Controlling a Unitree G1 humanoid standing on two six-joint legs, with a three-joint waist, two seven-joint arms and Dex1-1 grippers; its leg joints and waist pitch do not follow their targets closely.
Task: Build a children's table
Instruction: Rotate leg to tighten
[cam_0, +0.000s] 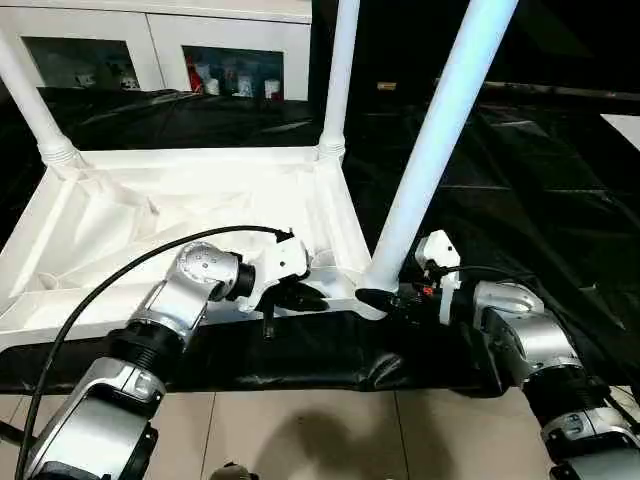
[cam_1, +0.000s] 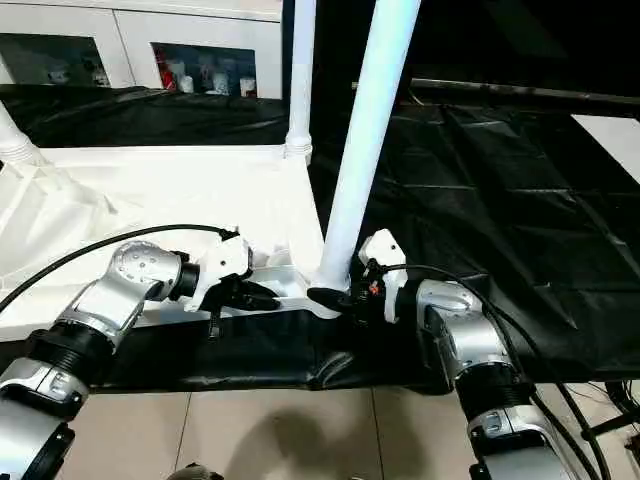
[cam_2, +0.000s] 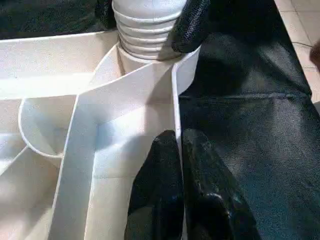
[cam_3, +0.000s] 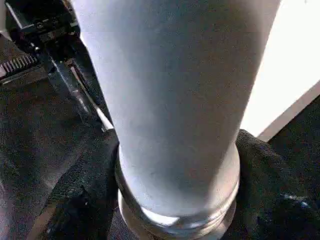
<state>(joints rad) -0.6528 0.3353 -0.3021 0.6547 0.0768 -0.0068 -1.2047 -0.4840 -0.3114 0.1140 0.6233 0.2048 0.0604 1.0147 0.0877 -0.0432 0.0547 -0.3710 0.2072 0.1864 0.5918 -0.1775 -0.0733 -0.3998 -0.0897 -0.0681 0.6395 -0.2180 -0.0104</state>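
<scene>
The white tabletop (cam_0: 180, 215) lies upside down on a black cloth, ribbed underside up. Three white legs stand in its corner sockets: one at the far left (cam_0: 30, 100), one at the far right (cam_0: 340, 70) and one at the near right corner (cam_0: 440, 140). My right gripper (cam_0: 378, 297) is shut on the base of the near right leg, with a finger (cam_3: 85, 200) on each side. My left gripper (cam_0: 300, 297) is shut on the tabletop's thin front rim (cam_2: 175, 115) just beside that corner socket. The leg's threaded end (cam_2: 145, 30) sits in the socket.
A white cabinet with glass doors (cam_0: 150, 40) stands behind the table. Black cloth (cam_0: 520, 180) covers the platform to the right. Tiled floor (cam_0: 300, 430) lies below the front edge. A black cable (cam_0: 100, 290) loops over my left forearm.
</scene>
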